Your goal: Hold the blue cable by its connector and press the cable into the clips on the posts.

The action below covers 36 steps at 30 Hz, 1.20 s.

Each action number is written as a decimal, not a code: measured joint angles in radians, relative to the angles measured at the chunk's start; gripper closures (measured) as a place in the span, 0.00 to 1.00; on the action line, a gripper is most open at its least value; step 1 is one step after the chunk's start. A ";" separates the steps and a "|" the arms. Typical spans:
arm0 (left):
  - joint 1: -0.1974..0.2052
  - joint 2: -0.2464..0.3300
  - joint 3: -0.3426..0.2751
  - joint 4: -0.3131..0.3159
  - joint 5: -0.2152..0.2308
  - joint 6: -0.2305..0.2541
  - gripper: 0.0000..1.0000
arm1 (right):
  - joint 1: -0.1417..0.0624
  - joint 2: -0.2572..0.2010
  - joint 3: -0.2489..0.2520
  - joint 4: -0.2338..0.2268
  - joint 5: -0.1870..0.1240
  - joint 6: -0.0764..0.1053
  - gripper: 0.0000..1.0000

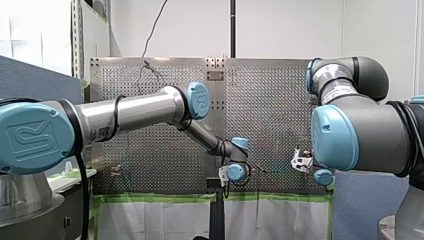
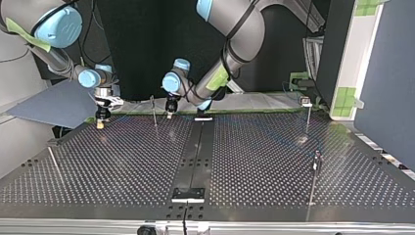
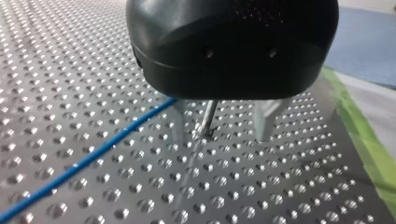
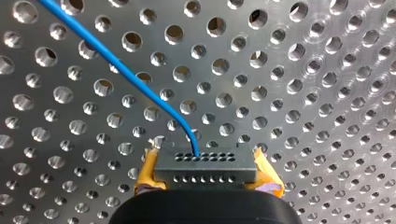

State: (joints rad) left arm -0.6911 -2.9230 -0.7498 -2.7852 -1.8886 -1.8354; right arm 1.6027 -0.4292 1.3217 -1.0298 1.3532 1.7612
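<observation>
My right pincer [image 4: 208,172], yellow-padded, is clamped on the dark connector [image 4: 205,161], from which the blue cable [image 4: 116,65] runs off across the perforated worktop [image 4: 303,93]. My left pincer [image 3: 223,133] has its metal fingers apart, a thin rod [image 3: 208,116] standing beyond them, with the cable passing just beside one finger. Judged progress: the connector is held, the cable already runs through the clips on the two far posts [image 2: 154,111], and part of the pressing is left to do.
</observation>
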 joint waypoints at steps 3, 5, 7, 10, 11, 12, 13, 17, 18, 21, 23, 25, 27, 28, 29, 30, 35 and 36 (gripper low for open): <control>-0.007 0.002 -0.007 -0.017 0.004 0.025 0.00 | 0.002 0.001 0.000 0.001 0.000 0.000 1.00; -0.011 0.007 -0.017 -0.033 0.011 0.042 0.00 | 0.003 0.001 0.000 0.002 0.000 -0.001 1.00; -0.015 0.015 -0.029 -0.043 0.018 0.057 0.00 | 0.004 0.002 0.000 0.003 0.000 -0.001 1.00; -0.020 0.037 -0.053 -0.049 0.030 0.082 0.00 | 0.005 0.002 0.000 0.004 0.000 -0.001 1.00; -0.021 0.046 -0.063 -0.047 0.035 0.086 0.00 | 0.006 0.002 0.000 0.005 0.000 -0.001 1.00; -0.022 0.054 -0.071 -0.043 0.040 0.087 0.00 | 0.006 0.002 0.000 0.005 0.000 -0.002 1.00; -0.023 0.061 -0.079 -0.038 0.046 0.087 0.00 | 0.007 0.003 0.000 0.005 0.000 -0.002 1.00; -0.026 0.096 -0.108 -0.033 0.079 0.089 0.00 | 0.010 0.003 0.000 0.006 0.000 -0.003 1.00; -0.028 0.101 -0.112 -0.037 0.086 0.090 0.00 | 0.011 0.003 0.000 0.006 0.000 -0.004 1.00; -0.034 0.110 -0.122 -0.044 0.112 0.095 0.00 | 0.013 0.003 0.000 0.007 0.001 -0.005 1.00; -0.038 0.113 -0.127 -0.047 0.125 0.097 0.00 | 0.014 0.003 0.000 0.010 0.002 -0.006 1.00; -0.041 0.113 -0.132 -0.050 0.133 0.098 0.00 | 0.015 0.003 0.000 0.014 0.003 -0.007 1.00; -0.043 0.113 -0.138 -0.053 0.137 0.101 0.00 | 0.016 0.003 0.000 0.019 0.004 -0.007 1.00; -0.043 0.113 -0.141 -0.054 0.139 0.102 0.00 | 0.017 0.003 0.000 0.020 0.004 -0.007 1.00; -0.044 0.114 -0.145 -0.056 0.139 0.104 0.00 | 0.017 0.003 0.000 0.021 0.004 -0.008 1.00; -0.044 0.114 -0.147 -0.057 0.140 0.106 0.00 | 0.018 0.003 0.000 0.022 0.004 -0.008 1.00; -0.045 0.114 -0.158 -0.057 0.142 0.111 0.00 | 0.020 0.004 0.000 0.027 0.004 -0.009 1.00; -0.045 0.114 -0.159 -0.057 0.143 0.111 0.00 | 0.021 0.004 0.000 0.028 0.005 -0.009 1.00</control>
State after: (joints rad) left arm -0.7364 -2.8092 -0.9086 -2.8419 -1.7460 -1.7241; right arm 1.6234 -0.4254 1.3217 -1.0016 1.3578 1.7526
